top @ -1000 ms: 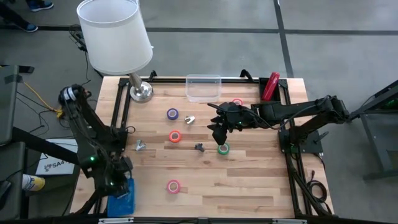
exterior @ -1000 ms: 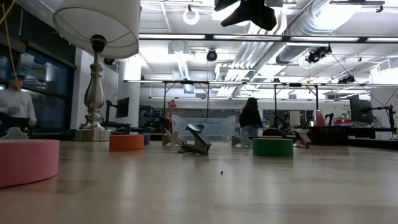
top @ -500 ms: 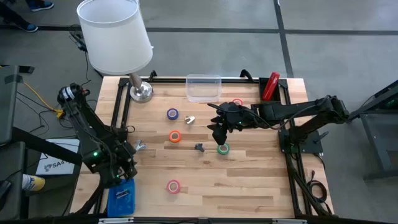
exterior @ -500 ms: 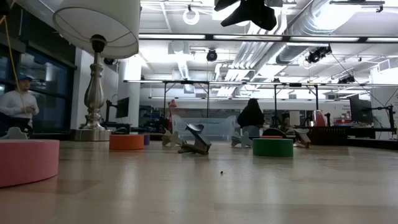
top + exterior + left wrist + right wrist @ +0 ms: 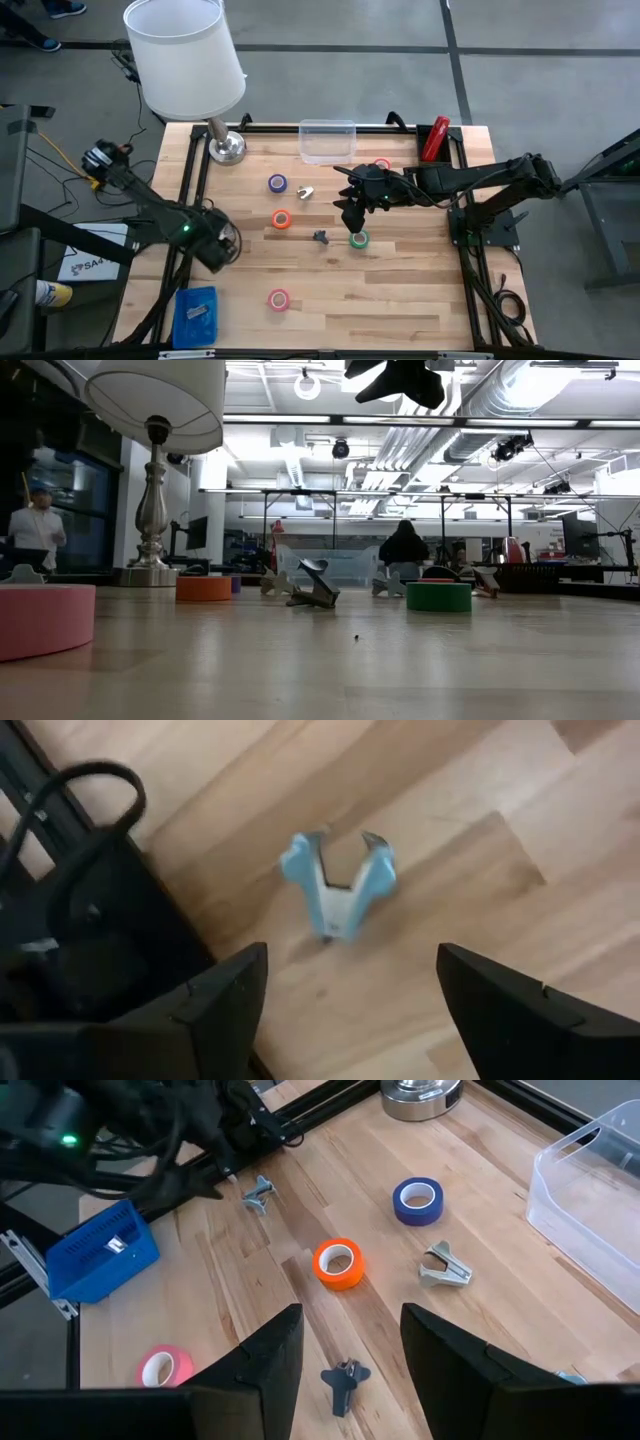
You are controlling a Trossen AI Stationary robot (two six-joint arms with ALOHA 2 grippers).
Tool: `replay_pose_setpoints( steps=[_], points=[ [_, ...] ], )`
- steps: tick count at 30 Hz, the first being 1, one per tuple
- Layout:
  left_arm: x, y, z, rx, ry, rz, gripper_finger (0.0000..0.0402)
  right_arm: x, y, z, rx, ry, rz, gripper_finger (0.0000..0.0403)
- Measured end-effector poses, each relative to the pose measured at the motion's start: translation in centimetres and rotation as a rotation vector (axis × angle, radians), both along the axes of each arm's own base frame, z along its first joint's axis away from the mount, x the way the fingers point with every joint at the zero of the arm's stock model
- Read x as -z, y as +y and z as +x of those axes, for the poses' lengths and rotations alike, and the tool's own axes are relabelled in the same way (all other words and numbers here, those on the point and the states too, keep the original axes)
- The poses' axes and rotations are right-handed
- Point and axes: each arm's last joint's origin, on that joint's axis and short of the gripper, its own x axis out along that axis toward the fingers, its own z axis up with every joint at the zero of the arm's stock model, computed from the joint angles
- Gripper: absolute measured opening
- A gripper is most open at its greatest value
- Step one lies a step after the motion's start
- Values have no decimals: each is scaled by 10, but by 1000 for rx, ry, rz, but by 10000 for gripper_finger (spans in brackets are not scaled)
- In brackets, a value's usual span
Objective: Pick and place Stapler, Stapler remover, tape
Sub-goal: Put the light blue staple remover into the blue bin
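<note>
1. I saw my left tool (image 5: 345, 985) spread wide just over a pale remover (image 5: 338, 892) at the desk's (image 5: 400, 290) left edge.
2. My right tool (image 5: 349, 214) hung wide above the green tape (image 5: 359, 239).
3. The stapler (image 5: 435, 138) lay at the far right corner.

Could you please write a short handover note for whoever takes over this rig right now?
Left gripper: open, above a staple remover at the table's left edge.
Right gripper: open, empty, raised over mid-table by the green tape.
Stapler: far right corner.
Other tapes: purple, orange, pink.
Clear bin: looks empty.
One small metal item is in the blue bin; tapes and staple removers left.
</note>
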Motion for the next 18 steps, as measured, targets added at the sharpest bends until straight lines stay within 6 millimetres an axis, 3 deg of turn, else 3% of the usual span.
replay_pose_setpoints(
  steps=[8,18],
  points=[
    [11,15,12,49,20,-40,289,0,0,0,-4,4,-6,161],
    [26,23,11,52,44,-44,290,1,0,-1,-4,19,-2,161]
  ],
)
